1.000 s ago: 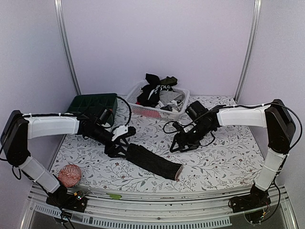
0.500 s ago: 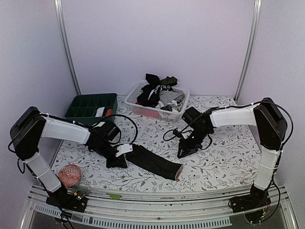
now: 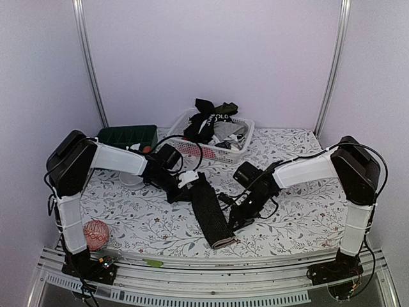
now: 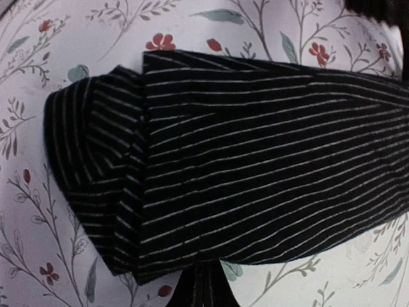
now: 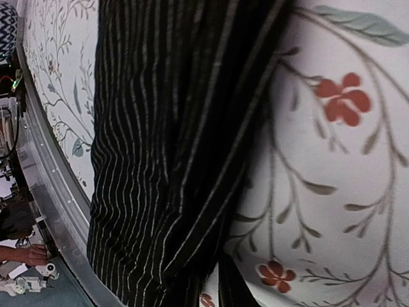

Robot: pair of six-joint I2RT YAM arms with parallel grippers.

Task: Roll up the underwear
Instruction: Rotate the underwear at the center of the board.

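Underwear (image 3: 209,214) lies folded in a strip. Whether the left fingers (image 3: 181,187) or right fingers (image 3: 238,216) grip it cannot be told. Uneven pulling could unfold it.

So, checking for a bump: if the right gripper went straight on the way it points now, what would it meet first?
The striped black underwear: the right gripper points at its long edge, close by. Whether the two touch is unclear from these views.
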